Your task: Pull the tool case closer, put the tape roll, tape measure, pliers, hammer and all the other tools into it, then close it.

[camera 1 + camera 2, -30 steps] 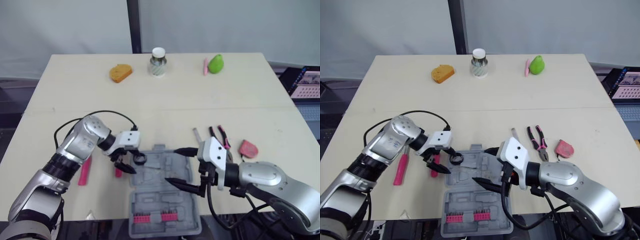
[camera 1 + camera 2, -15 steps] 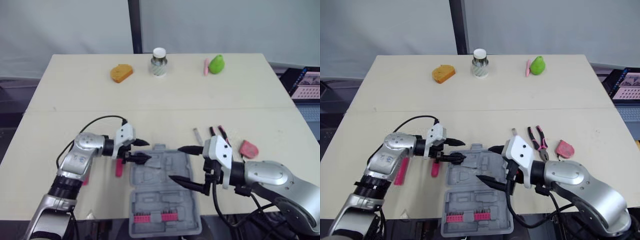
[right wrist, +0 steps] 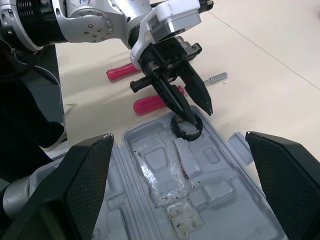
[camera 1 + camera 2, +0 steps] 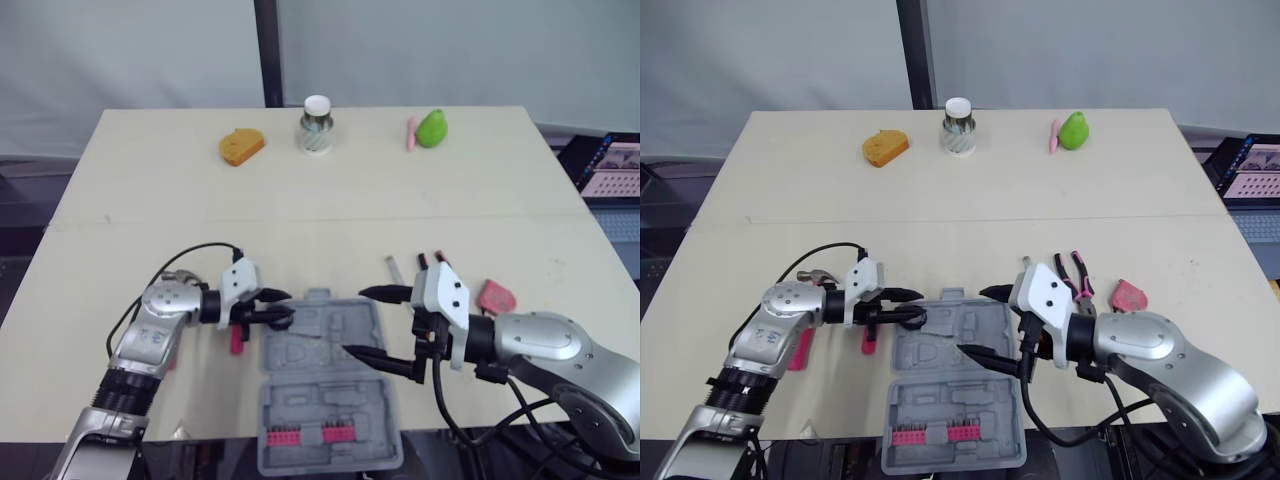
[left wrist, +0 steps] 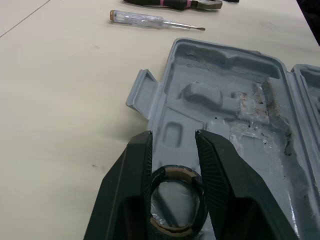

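The black tape roll [image 5: 175,200] lies under the left gripper's [image 4: 283,304] black fingers, in the far left corner of the open grey plastic tool case [image 4: 330,400]. The case lies at the beige table's [image 4: 300,200] near edge. The right gripper [image 4: 354,321] hovers over the case's right edge, fingers spread wide.

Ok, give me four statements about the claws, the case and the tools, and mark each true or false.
The left claw is over the tape roll. True.
The tool case is closed. False: it lies open.
The right claw grips the pliers. False: it is open and empty; the pliers lie on the table.
The tape measure lies outside the tool case. True.
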{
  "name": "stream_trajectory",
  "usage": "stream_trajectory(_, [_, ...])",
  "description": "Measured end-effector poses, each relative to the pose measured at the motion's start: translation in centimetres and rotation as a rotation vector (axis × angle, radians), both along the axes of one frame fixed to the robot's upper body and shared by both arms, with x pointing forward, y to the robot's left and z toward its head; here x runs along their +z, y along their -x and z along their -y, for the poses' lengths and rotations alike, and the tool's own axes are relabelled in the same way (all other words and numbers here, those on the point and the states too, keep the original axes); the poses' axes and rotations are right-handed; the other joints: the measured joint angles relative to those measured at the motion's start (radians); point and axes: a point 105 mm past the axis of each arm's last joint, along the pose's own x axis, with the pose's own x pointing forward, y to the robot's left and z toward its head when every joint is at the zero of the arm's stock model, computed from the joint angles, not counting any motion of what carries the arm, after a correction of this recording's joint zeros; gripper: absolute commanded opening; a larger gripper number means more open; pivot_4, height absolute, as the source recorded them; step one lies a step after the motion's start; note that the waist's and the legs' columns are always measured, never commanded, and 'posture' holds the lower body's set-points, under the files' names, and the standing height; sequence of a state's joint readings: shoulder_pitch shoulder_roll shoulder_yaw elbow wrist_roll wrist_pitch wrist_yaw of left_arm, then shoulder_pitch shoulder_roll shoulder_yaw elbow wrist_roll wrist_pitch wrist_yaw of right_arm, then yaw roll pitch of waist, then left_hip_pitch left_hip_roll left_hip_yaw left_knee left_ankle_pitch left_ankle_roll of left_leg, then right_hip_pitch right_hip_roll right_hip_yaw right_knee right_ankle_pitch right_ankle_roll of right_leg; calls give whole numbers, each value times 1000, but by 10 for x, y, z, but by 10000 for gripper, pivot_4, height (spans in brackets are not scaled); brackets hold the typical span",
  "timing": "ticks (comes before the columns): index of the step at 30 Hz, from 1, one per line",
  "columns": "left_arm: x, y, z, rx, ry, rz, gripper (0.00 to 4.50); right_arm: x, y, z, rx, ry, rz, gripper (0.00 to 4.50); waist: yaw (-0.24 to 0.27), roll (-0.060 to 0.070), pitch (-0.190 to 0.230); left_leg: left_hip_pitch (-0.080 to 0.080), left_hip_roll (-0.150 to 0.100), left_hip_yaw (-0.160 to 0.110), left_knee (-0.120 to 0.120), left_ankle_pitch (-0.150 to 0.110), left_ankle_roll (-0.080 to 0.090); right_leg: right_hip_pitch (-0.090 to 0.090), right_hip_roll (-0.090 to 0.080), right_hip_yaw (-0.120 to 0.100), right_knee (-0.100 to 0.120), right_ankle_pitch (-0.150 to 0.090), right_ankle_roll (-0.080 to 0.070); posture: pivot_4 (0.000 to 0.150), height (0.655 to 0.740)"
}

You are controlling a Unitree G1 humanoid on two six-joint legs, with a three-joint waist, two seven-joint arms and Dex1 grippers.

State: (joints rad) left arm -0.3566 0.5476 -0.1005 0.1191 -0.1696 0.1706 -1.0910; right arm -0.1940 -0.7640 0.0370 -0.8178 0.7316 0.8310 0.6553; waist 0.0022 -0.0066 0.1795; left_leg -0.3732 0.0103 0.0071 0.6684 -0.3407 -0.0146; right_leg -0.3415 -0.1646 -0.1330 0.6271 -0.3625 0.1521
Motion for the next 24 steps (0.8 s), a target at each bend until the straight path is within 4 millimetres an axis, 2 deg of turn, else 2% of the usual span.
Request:
stream_trajectory(6, [-9,3,0,-9,-27,21,14871,1,0,-1,6,0,7,45000,1,0,0,0,0,0,0,0,0,0,0,0,0,0,0,1500,7400])
stream_trajectory(13, [-24,0,-10,6,-87,38,14871,0,1,-2,12,1,0,45000,0,0,0,0,0,0,0,0,0,0,0,0,0,0,0,1500,7400])
stream_trajectory(24, [-27,-1,-11,-49,-152,126,14871,-4,2,-3,12,2,-18,45000,1,0,-1,2,0,0,0,0,0,1,0,0,0,0,0,1500,7400])
